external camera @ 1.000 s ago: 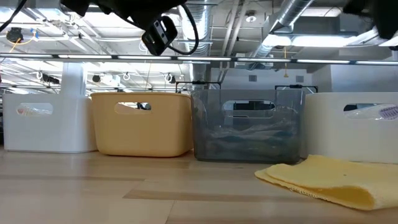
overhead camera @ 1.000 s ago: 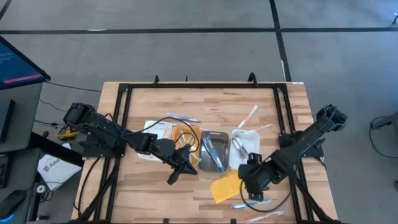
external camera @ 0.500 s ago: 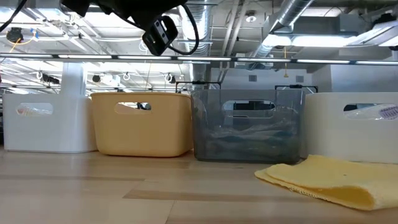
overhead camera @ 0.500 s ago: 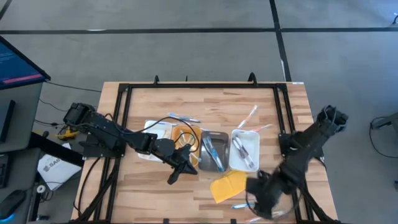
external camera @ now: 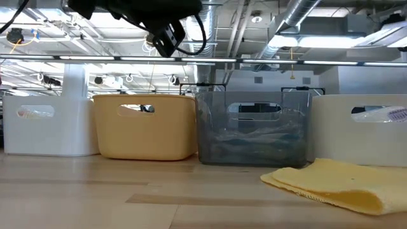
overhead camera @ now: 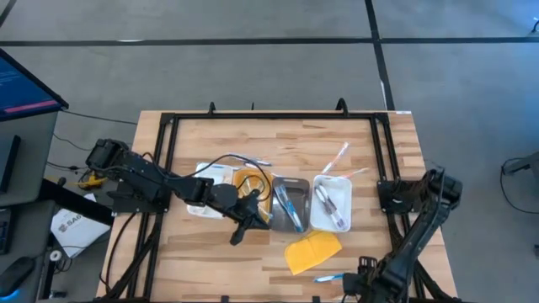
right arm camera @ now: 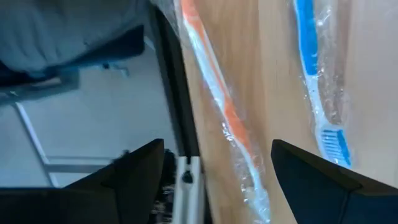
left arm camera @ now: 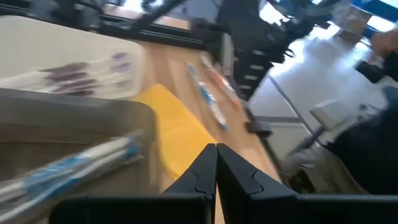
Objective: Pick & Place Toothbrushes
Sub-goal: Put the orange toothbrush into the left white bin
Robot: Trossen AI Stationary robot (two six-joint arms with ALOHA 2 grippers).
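Two wrapped toothbrushes lie flat on the table near its front edge: an orange one [right arm camera: 217, 106] and a blue one [right arm camera: 317, 81], the blue one also in the high view [overhead camera: 328, 278]. My right gripper [right arm camera: 217, 186] hangs open above them, pointing down, its fingers on either side of the orange toothbrush and touching nothing. My left gripper [overhead camera: 238, 231] is shut and empty, above the table in front of the orange tray [overhead camera: 250, 189]. More toothbrushes lie in the grey tray [overhead camera: 288, 204] and the right white tray [overhead camera: 331, 202].
A yellow cloth [overhead camera: 312, 251] lies in front of the trays, between the two grippers. Another white tray [overhead camera: 210, 181] stands at the row's left end. Loose wrapped toothbrushes [overhead camera: 337, 158] lie behind the trays. A black frame [right arm camera: 177, 124] runs along the table's front edge beside the orange toothbrush.
My right gripper has swung from beside the yellow cloth toward the table's near edge and sunk, tipping further down, and now stands over the two wrapped toothbrushes; it stays open. My left gripper has rolled a little in place.
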